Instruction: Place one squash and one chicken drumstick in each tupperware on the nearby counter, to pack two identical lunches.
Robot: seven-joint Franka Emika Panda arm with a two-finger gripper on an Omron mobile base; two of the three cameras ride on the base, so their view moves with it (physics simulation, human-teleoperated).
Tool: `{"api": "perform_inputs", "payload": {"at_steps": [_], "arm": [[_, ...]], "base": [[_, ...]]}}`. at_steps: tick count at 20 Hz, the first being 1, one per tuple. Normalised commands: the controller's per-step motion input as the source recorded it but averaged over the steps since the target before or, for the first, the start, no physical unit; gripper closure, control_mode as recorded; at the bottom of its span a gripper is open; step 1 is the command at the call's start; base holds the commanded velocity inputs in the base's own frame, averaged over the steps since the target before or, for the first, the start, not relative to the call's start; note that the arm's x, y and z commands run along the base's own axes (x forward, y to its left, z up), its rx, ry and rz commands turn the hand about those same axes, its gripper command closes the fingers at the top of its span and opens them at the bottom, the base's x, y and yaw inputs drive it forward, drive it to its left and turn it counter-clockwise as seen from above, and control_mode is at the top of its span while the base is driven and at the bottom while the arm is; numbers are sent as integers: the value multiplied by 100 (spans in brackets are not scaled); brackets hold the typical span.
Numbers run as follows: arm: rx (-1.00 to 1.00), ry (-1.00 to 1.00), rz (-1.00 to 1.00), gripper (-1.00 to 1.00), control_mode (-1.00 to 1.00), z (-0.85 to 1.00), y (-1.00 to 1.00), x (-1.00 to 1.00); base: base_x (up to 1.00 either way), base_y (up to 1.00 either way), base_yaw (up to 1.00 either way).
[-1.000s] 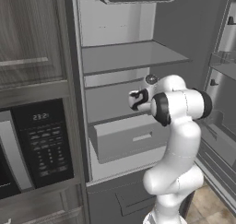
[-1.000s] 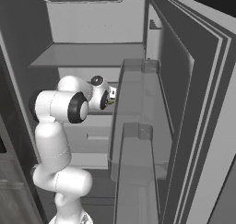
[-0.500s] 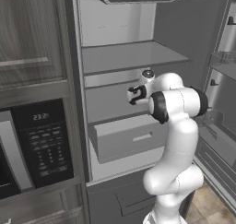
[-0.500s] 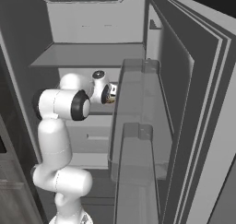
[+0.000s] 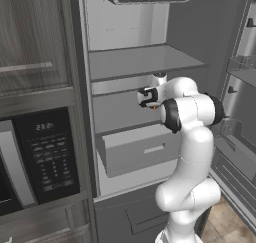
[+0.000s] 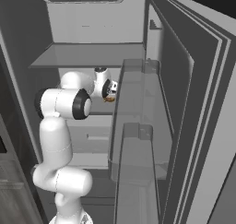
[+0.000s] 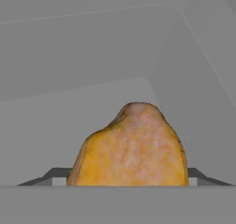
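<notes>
Clearly the job is at an early stage, judging by what shows: the open fridge (image 5: pixel 135 62) stands before the base, and neither tupperware nor the counter can be seen, so packing of both lunches appears to be still ahead. Beside the fridge sits a microwave (image 5: pixel 45 157), and the fridge door (image 6: pixel 193 126) with its clear bins stands open on the right. The arm (image 5: pixel 192 137) rises from the base, bends at the elbow and reaches sideways into the fridge at the level between the glass shelf (image 5: pixel 140 62) and the drawer (image 5: pixel 140 149). The gripper (image 5: pixel 148 98) sits just above the drawer, fingers clamped on a drumstick (image 7: pixel 131 147), an orange-brown glossy lump that tapers toward its far end in the hand view and peeks out below the hand from the right base view.
</notes>
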Motion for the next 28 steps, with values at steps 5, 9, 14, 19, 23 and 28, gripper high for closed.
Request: {"api": "perform_inputs", "payload": {"at_steps": [5,9,14,19,23,28], "arm": [[0,-20,0,100,-100,-77,4,-65],[0,-33,0,100,-100,-94,22,-100],[0,-13,0,100,-100,-27,6,-100],[0,0,0,100,-100,32,0,-100],[0,0,0,100,-100,71,9,-100],[0,4,7,100,-100,68,15,-100]], "base": [[0,0,0],[0,0,0],[0,0,0],[0,0,0],[0,0,0],[0,0,0]]}}
